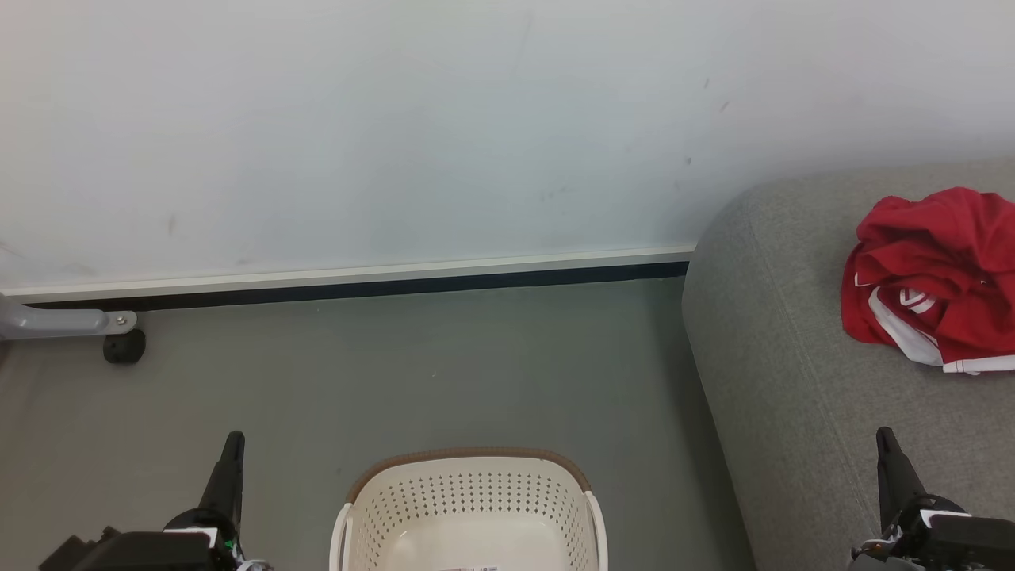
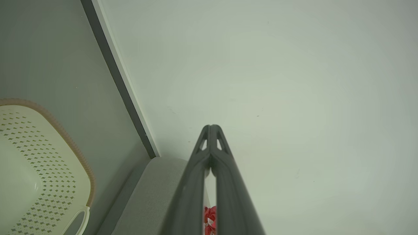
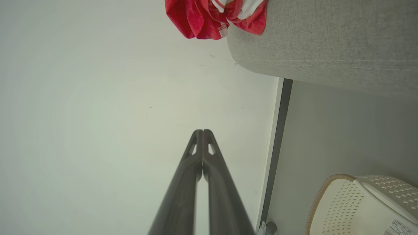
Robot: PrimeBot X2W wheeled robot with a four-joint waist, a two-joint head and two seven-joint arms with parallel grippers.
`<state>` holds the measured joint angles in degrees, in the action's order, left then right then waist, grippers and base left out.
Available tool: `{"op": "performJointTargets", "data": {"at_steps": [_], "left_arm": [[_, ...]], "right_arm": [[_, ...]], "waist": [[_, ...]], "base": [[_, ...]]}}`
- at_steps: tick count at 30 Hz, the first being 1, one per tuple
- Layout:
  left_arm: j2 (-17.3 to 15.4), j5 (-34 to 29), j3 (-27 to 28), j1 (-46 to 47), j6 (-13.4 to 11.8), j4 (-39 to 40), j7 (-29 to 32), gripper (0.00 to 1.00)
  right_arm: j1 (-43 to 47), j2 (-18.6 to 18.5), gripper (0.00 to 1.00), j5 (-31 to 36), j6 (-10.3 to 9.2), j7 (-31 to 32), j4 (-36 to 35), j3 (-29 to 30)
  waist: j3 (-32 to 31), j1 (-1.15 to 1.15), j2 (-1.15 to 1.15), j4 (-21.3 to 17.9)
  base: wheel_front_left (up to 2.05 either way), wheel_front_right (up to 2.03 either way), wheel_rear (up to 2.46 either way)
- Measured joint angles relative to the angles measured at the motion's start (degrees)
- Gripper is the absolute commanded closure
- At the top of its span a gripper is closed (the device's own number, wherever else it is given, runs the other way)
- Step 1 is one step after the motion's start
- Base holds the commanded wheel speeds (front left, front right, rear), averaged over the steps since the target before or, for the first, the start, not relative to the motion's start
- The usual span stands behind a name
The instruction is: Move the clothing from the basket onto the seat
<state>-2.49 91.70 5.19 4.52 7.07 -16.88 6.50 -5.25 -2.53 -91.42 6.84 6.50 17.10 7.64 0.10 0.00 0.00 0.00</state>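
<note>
The red clothing [image 1: 936,277] with white trim lies crumpled on the grey seat [image 1: 777,373] at the right. The cream basket [image 1: 472,507] with a brown rim stands on the floor at the bottom centre, and the part of its inside that shows holds nothing. My left gripper [image 1: 234,438] is shut and holds nothing, left of the basket. My right gripper [image 1: 884,434] is shut and holds nothing, over the seat's front part, below the clothing. In the wrist views the left gripper [image 2: 211,126] and right gripper [image 3: 202,131] both point at the wall. The clothing [image 3: 212,16] tops the right wrist view.
A white wall with a dark baseboard [image 1: 357,289] runs behind the grey floor. A grey metal leg with a black caster [image 1: 123,346] stands at the far left by the wall. Open floor lies between the basket and the wall.
</note>
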Motion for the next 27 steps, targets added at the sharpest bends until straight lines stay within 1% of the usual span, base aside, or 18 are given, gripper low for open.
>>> {"op": "performJointTargets", "data": {"at_steps": [27], "left_arm": [[0.0, 0.0, 0.0, 0.0, 0.0, 0.0, 0.0, 1.0]], "right_arm": [[0.0, 0.0, 1.0, 0.0, 0.05, 0.0, 0.0, 0.0]], "waist": [[0.0, 0.0, 0.0, 0.0]], "base": [[0.0, 0.0, 0.0]]}}
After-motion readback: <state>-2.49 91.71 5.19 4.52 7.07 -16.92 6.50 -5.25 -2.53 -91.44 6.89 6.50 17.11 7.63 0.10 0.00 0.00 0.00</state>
